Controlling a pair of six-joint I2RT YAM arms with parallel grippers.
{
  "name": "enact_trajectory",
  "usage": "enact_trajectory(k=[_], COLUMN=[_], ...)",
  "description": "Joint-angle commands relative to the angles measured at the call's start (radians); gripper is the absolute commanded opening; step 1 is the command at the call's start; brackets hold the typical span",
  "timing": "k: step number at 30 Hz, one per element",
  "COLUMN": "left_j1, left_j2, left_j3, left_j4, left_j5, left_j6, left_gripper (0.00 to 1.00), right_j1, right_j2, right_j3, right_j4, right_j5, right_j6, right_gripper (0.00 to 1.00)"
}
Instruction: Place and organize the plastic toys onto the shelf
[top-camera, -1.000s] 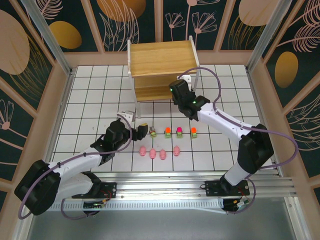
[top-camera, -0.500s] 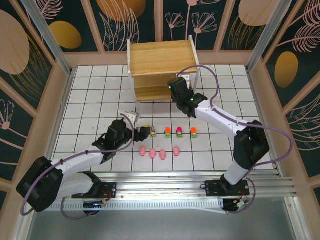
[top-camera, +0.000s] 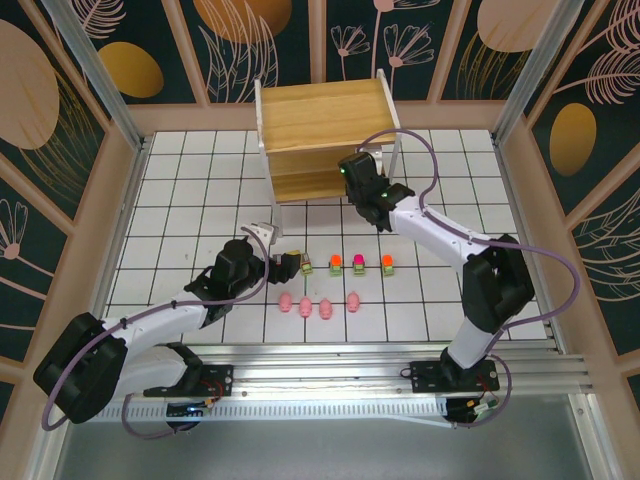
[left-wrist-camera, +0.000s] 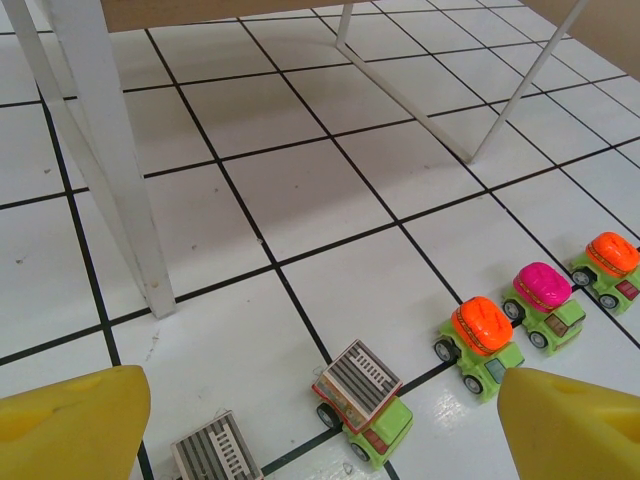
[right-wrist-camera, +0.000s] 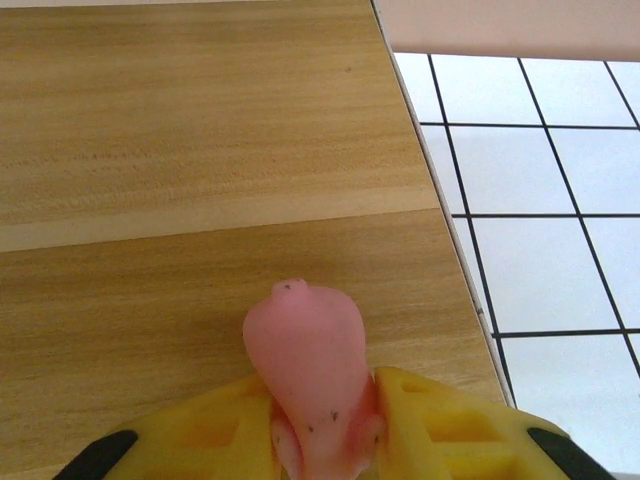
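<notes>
the shelf (top-camera: 322, 120) is at the top middle. the right fingers (right-wrist-camera: 432, 420) grip a pig (right-wrist-camera: 308, 365) over its wood. the left fingers (left-wrist-camera: 575, 425) are spread wide by the cars (left-wrist-camera: 365, 400) mid-frame. four pigs (top-camera: 305, 303) lie just below.

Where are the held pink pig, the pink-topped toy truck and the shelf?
pink pig (right-wrist-camera: 308, 365), right wrist view, its body
pink-topped toy truck (left-wrist-camera: 543, 286), left wrist view, pink top
shelf (top-camera: 322, 112), top external view, top board

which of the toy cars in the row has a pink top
The pink-topped car, second from the row's right end. The two orange-topped cars flank it on either side, and the two grey-topped cars sit further left.
</notes>
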Motion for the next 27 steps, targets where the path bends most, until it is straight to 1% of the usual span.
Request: enact_trajectory(k=[1,5,10,14,20,27], left_j1=[-0.004,-0.004,-0.004,-0.004,-0.004,-0.004], left_j2=[0.004,0.004,0.002,0.004,0.006,0.01], left_j3=[0.026,0.028,0.028,0.028,0.028,0.03], left_j4=[0.017,0.016,0.018,0.019,0.019,0.019], left_j5=[0.012,0.012,0.011,0.012,0.01,0.009], left_j6=[0.015,0.015,0.016,0.016,0.016,0.016], left_gripper=[0.9,0.9,0.9,0.9,0.9,0.9], right_j1=[-0.006,-0.004,-0.004,-0.003,0.007,0.042], right_j2=[0.029,0.042,0.048,0.038,0.014,-0.027], right_j3=[0.032,0.038,0.044,0.044,0.044,0.047], right_j4=[0.017,0.015,0.009,0.007,0.0,-0.034], right_j5=[0.01,0.009,0.014,0.016,0.022,0.05], right_j6=[0.002,0.006,0.007,0.012,0.02,0.041], right_gripper=[0.31,0.37,0.4,0.46,0.52,0.55])
